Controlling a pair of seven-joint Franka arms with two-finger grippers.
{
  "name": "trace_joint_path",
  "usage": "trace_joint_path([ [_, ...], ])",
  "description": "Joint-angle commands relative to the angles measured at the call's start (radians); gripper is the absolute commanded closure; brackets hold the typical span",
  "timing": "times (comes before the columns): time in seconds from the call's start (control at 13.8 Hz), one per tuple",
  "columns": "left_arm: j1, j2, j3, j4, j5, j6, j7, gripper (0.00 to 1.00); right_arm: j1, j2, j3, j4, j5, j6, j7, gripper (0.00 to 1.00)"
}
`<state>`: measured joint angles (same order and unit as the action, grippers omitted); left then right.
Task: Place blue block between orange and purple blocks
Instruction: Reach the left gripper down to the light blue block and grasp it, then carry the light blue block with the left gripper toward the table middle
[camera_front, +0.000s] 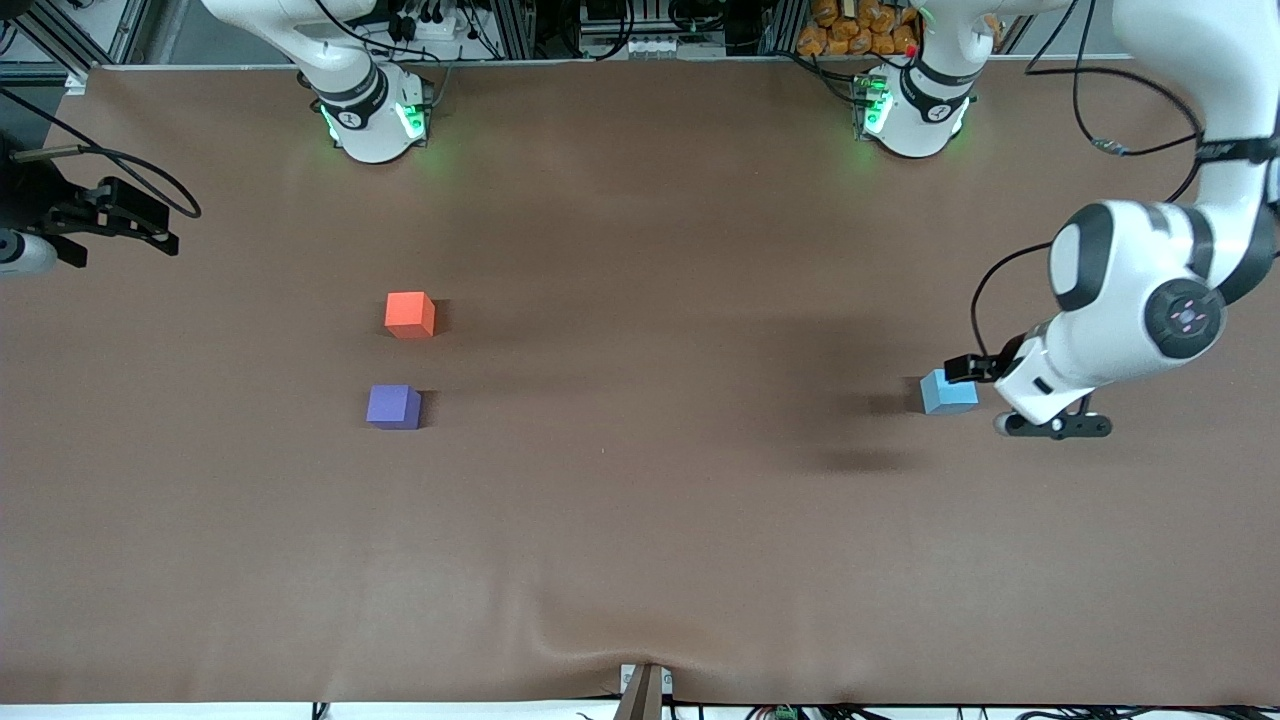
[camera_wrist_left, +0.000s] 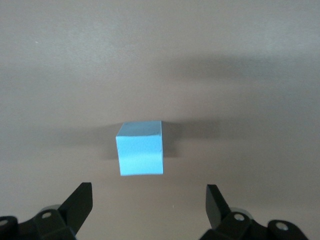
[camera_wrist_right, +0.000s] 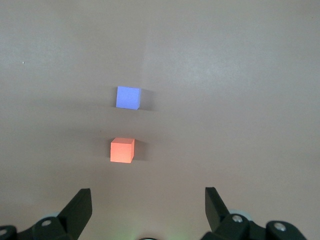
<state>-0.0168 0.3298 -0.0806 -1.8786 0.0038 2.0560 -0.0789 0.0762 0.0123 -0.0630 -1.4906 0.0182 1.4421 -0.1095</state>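
The blue block (camera_front: 947, 393) sits on the brown table toward the left arm's end; in the left wrist view the block (camera_wrist_left: 140, 148) lies just ahead of the fingertips. My left gripper (camera_front: 963, 370) (camera_wrist_left: 148, 207) is open, well above the table near the block, not touching it. The orange block (camera_front: 410, 314) and the purple block (camera_front: 393, 406) sit toward the right arm's end, a small gap apart, the purple one nearer the front camera. My right gripper (camera_wrist_right: 147, 207) is open and empty, high above the table with the orange block (camera_wrist_right: 122, 150) and the purple block (camera_wrist_right: 128, 97) below; it is partly in the front view, at the left edge.
The black device with a cable (camera_front: 105, 215) at the left edge of the front view is my right gripper. The two arm bases (camera_front: 370, 115) (camera_front: 912, 110) stand along the table's top edge. The brown table (camera_front: 650, 450) spreads between the blue block and the other two.
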Motion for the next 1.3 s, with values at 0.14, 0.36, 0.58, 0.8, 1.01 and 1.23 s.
trace_joint_path([
  [0.14, 0.004, 0.113, -0.002, -0.025, 0.019, 0.118, -0.019, 0.0, -0.004, 0.001, 0.0, 0.006, 0.006, -0.005, 0.004, 0.0],
  [0.36, 0.004, 0.155, -0.002, -0.027, 0.082, 0.121, -0.022, 0.0, -0.004, 0.001, 0.0, 0.006, 0.006, -0.005, 0.004, 0.0],
  [0.58, 0.006, 0.178, -0.001, -0.028, 0.084, 0.121, -0.022, 0.0, -0.006, 0.001, 0.0, 0.006, 0.009, -0.006, 0.004, 0.0],
  [0.8, 0.006, 0.198, 0.001, -0.028, 0.084, 0.121, -0.022, 0.0, -0.006, 0.001, 0.0, 0.006, 0.009, -0.006, 0.004, 0.0],
  [1.01, 0.012, 0.204, 0.002, -0.027, 0.085, 0.119, -0.019, 0.5, -0.004, 0.001, 0.0, 0.006, 0.013, -0.005, 0.004, 0.0],
  [1.23, 0.009, 0.196, 0.001, -0.022, 0.085, 0.119, -0.022, 0.85, 0.001, 0.001, 0.0, 0.006, 0.014, -0.002, 0.005, 0.0],
])
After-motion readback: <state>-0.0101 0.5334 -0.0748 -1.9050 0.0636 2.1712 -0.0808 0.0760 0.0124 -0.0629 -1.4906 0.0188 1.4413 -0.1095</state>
